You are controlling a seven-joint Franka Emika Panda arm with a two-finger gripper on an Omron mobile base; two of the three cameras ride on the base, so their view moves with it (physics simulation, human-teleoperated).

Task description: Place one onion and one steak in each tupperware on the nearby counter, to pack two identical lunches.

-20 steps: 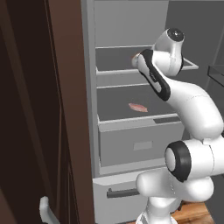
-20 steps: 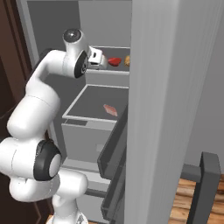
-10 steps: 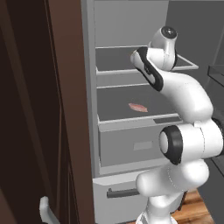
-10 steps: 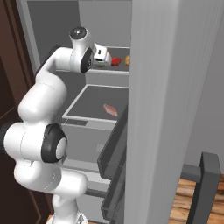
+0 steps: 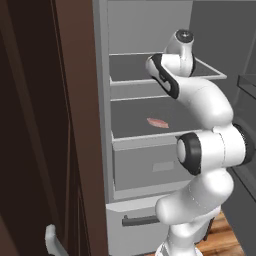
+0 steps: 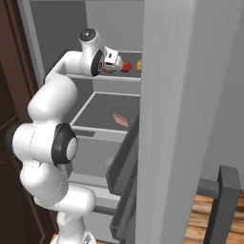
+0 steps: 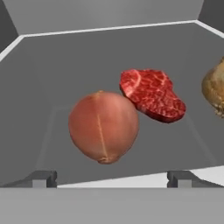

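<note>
Fridge (image 6: pixel 171 119) | upper shelf (image 7: pixel 52 65): onion (image 7: pixel 103 126), steak (image 7: pixel 152 94) | gripper (image 7: pixel 111 177) wide

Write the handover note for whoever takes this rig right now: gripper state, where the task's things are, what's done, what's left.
Gripper: open, holding nothing, reaching into the fridge at the upper shelf.
Onion: on that shelf, right in front of the fingertips, between them.
Steak: just behind the onion, to its right in the hand view.
A brownish item lies further right; cannot tell what it is.
A pinkish piece lies on the shelf below.
Done: nothing visibly packed.
Left: grasp the onion and carry it to a tupperware on the counter, then the remaining items.
</note>
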